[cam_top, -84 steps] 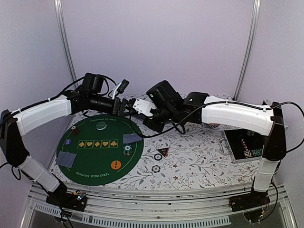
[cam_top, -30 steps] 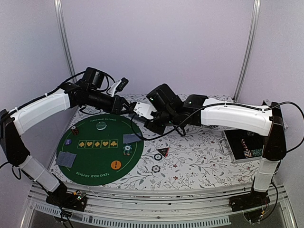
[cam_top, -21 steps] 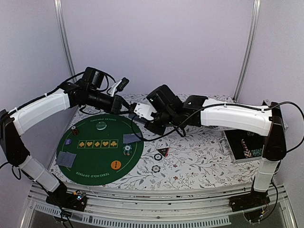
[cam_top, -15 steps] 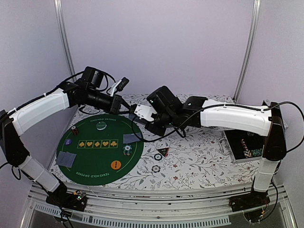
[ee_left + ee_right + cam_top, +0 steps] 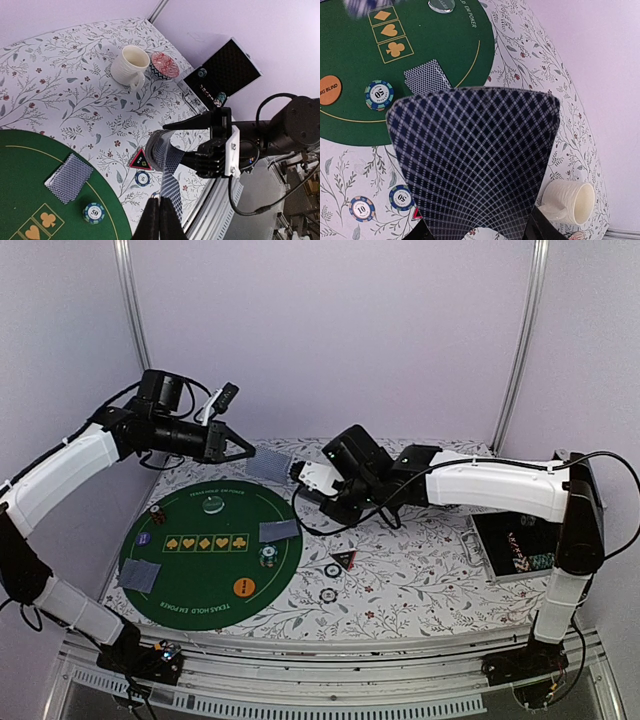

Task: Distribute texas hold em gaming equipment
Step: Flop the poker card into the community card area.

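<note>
Floral-print white tablecloth (image 5: 420, 580) covers the table. Round green felt poker mat (image 5: 190, 585) lies on its left half. Open black case (image 5: 515, 540) sits well off the mat's 3 o'clock, by the right edge.

Right gripper (image 5: 175, 144): fingers narrowed onto a bowed deck of grey-blue-backed playing cards (image 5: 475, 160), held in the air beyond the mat's 1 o'clock. Left gripper (image 5: 160, 212): fingers pressed fully together, pinching a single grey-blue-backed card (image 5: 171, 192) by one end. That card is airborne, with its far end right at the deck; touching or not, can't tell.

On the mat: first face-down card (image 5: 280, 530) at the 2 o'clock edge, second face-down card (image 5: 140, 575) at 8 o'clock.

Cream ceramic mug (image 5: 129, 65) stands on bare cloth well off the mat, with a small red-patterned dish (image 5: 164, 65) just beside it.

Small stuff:
- Orange disc button marked BIG BLIND (image 5: 243, 587): on the mat, 5 o'clock.
- Clear disc (image 5: 212, 505): on the mat, 12 o'clock.
- Blue-and-white edge-striped poker chip (image 5: 267, 557): on the mat at 4 o'clock, near the first face-down card.
- Dark red chip (image 5: 157, 515): on the mat, 10 o'clock.
- Black-and-red triangular marker (image 5: 343, 560): on cloth just off the mat's 3 o'clock.
- First loose striped chip (image 5: 331, 570): just beside the marker at its 7 o'clock.
- Second loose striped chip (image 5: 328, 594): near the marker at its 6 o'clock.
</note>
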